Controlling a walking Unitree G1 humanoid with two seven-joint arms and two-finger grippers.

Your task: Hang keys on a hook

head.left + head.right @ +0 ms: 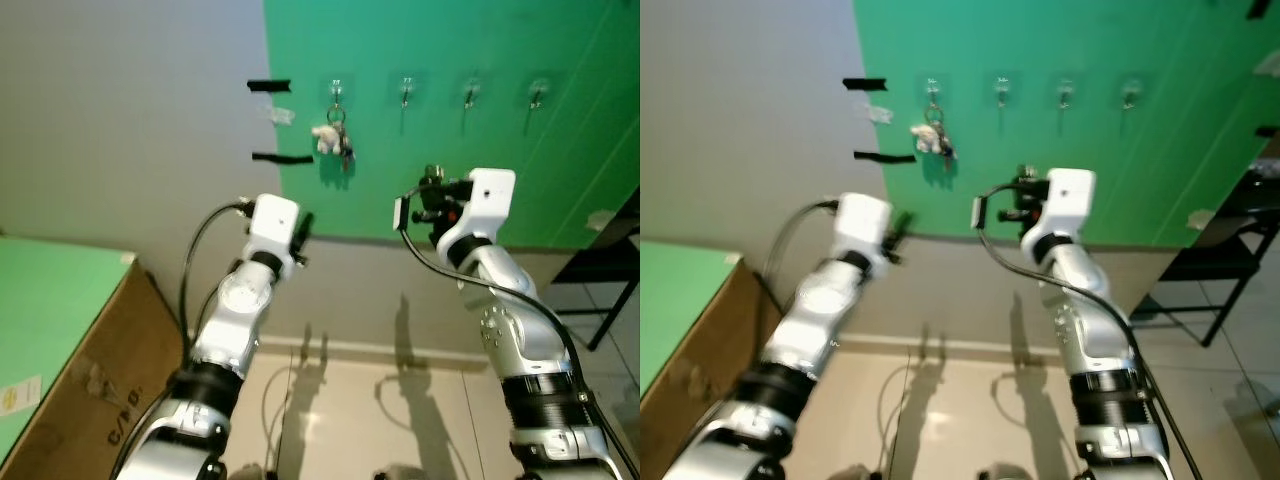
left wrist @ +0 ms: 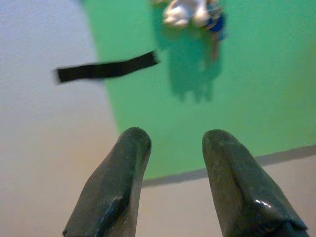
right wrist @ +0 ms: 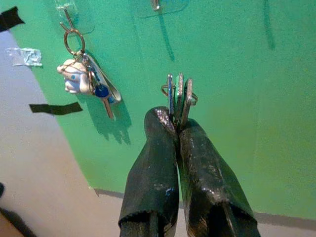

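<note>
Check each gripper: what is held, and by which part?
Right gripper pinches a bunch of keys by the blades, ring end poking out. Left gripper holds nothing, jaws apart.

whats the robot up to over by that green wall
It is hanging keys on wall hooks. The right pincer is shut on a bunch of keys, held up facing the green wall below a row of hooks. The leftmost hook already carries a key set with a small white plush charm; the next hook is bare. The left pincer is open, holds nothing, and points at the wall below the hung set.
</note>
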